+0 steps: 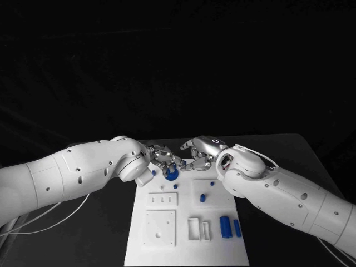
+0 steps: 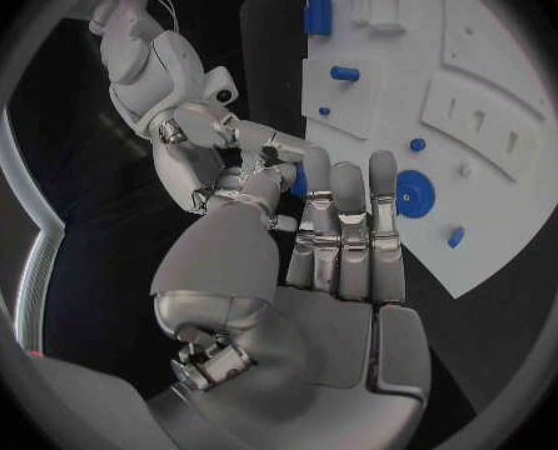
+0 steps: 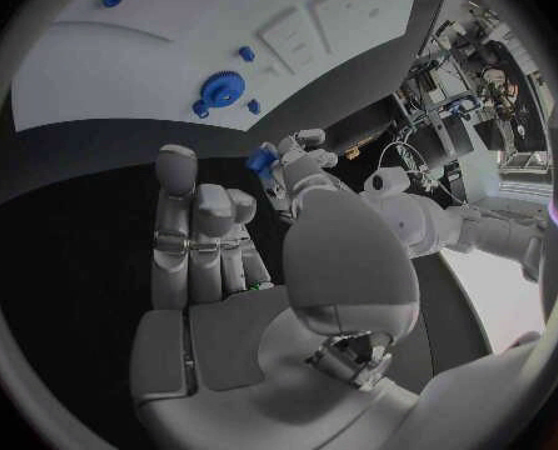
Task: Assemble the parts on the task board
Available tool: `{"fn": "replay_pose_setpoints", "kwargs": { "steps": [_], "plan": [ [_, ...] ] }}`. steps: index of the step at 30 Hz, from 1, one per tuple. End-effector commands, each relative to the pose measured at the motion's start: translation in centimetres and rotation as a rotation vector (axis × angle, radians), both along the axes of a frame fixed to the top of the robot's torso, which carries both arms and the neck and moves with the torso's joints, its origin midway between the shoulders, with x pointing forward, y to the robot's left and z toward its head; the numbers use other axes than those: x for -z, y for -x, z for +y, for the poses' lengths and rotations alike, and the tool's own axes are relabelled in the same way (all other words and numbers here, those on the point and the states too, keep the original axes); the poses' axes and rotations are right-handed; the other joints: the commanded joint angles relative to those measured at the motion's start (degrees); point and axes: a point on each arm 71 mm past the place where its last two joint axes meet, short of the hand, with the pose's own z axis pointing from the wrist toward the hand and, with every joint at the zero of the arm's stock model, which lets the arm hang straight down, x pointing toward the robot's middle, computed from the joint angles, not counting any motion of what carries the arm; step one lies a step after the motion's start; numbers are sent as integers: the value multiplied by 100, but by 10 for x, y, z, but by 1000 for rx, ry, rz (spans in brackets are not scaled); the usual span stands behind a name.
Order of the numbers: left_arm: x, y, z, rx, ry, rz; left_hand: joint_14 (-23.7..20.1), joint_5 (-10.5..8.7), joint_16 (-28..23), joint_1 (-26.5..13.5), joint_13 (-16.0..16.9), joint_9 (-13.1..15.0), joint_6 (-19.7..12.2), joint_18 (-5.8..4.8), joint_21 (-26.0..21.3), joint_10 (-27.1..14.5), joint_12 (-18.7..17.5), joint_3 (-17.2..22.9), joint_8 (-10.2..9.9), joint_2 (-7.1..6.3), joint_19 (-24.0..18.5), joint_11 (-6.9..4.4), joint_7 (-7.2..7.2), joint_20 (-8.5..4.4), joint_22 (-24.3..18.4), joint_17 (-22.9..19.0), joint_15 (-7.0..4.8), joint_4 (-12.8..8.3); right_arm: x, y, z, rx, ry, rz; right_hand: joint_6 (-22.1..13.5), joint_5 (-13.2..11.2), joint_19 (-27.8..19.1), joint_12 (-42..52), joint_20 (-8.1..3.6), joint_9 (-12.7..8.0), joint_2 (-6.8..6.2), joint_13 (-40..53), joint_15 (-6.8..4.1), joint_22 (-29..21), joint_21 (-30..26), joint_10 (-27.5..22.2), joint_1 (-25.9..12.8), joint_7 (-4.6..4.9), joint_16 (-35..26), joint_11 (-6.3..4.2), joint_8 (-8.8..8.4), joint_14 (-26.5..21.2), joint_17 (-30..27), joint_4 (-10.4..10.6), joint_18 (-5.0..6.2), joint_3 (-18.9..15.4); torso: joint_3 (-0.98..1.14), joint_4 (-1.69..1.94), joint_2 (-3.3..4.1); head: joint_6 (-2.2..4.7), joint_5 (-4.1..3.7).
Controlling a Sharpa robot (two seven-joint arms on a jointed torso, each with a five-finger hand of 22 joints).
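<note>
Left hand (image 1: 156, 157) sits over the far end of the white rectangular task board (image 1: 186, 245), fingertips meeting those of the right hand (image 1: 196, 156) just above the board's top edge. In the right wrist view a small blue part (image 3: 262, 159) is pinched in the fingertips of the left hand (image 3: 294, 168), so left is grasping it. Right hand's own fingers (image 3: 194, 225) stand straight up, side by side, w/ the thumb off to one side; whether it also grips the small blue part, can't tell. In the left wrist view the left hand's fingers (image 2: 349, 220) are upright & close together, w/ the right hand (image 2: 248, 150) reaching in against its thumb.

On the board: a round blue gear (image 1: 172, 174) lies flat near the far end, just below both hands; it's also seen at (image 2: 413, 192) and (image 3: 219, 91). A small blue peg (image 1: 203, 197) stands on a raised white square mid-board. Two blue cylinders (image 1: 225, 225) lie side by side near the right edge, closer to the robot, next to upright white blocks (image 1: 194, 228). A raised white plate w/ three slots (image 1: 163, 199) and a bigger white square plate (image 1: 159, 227) sit on the board's left half. Board rests on the black table (image 1: 282, 150).
</note>
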Motion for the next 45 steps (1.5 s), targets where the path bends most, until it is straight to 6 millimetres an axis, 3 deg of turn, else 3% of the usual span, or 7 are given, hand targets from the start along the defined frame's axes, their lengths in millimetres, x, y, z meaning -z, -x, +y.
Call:
{"fn": "replay_pose_setpoints", "kwargs": {
  "steps": [1, 7, 14, 16, 24, 36, 45],
  "plan": [
    [1, -1, 4, -24, -47, -14, 64, 52, -47, -60, 35, 2173, 558, 16, 12, 66, -35, 310, -52, 30, 44, -28, -388, -1, 33, 68, 0, -361, -4, 0, -6, -7, -50, -38, -137, 46, 140, 19, -24, -6, -90, -158, 8, -30, -157, -94, 120, -4, -33, -13, -19, -51, -39, 267, 0, -96, 4, -2, 2, -3, 22],
    [2, -1, 11, -43, -73, -10, 121, 78, -118, -119, 85, 2203, 612, 22, -12, 128, -91, 310, -98, 50, 71, -34, -399, -1, 89, 168, -4, -418, -1, 2, -31, 24, -73, -53, -88, 74, 184, 114, -9, -5, -190, -393, 30, 7, -301, -159, 242, 22, -66, 19, -17, -60, -98, 510, 8, -190, -2, -7, 1, -20, 60],
    [8, 2, 22, -62, -126, -10, 325, -34, -253, -163, 150, 1965, 824, 31, -61, 349, -192, 266, -134, 71, 211, -72, -455, -18, 104, 265, -35, -392, 1, 3, -67, 82, -106, -49, 250, 80, 219, 199, 37, 9, -133, -502, 72, 72, -323, -144, 193, 48, -44, 75, -2, -48, -118, 366, 66, -85, 1, -15, -21, -82, 105],
    [11, 4, 25, -63, -149, -9, 416, -60, -344, -168, 253, 1828, 919, 42, -96, 446, -285, 249, -140, 65, 273, -80, -475, -13, 95, 359, -40, -367, 2, 3, -78, 104, -127, -40, 301, 106, 219, 202, 41, 12, -125, -509, 77, 71, -335, -143, 187, 53, -48, 84, 1, -51, -124, 361, 69, -79, 13, -26, -42, -127, 116],
    [21, 12, 33, -74, -219, -5, 696, -69, -406, -216, 471, 1824, 1226, 125, -187, 682, -222, 181, -135, 82, 514, -121, -559, 43, 150, 602, -69, -252, 2, 0, -109, 183, -217, 11, 409, 269, 231, 245, 56, 15, -68, -541, 89, 85, -348, -130, 145, 65, -25, 103, 3, -37, -130, 254, 90, -55, 38, -43, -118, -242, 117],
    [40, 22, 32, -85, -277, -20, 961, -33, -576, -431, 482, 2055, 1421, 280, -427, 714, 131, 219, -132, 214, 739, -150, -628, 166, 627, 1009, -80, -383, -1, -5, -126, 235, -281, 36, 490, 368, 235, 270, 68, 17, -16, -576, 99, 93, -357, -133, 100, 73, -11, 114, 4, -37, -139, 122, 108, -9, 49, -51, -182, -433, 94],
    [58, 28, 31, -83, -335, -42, 1016, -20, -576, -506, 489, 2077, 1475, 278, -661, 718, 232, 237, -122, 250, 860, -159, -646, 173, 931, 1085, -79, -413, -2, -8, -128, 245, -293, 38, 506, 436, 235, 272, 70, 17, -2, -590, 101, 94, -360, -136, 80, 76, -13, 118, 5, -39, -146, 89, 111, 3, 50, -51, -170, -552, 84]
  ]
}}
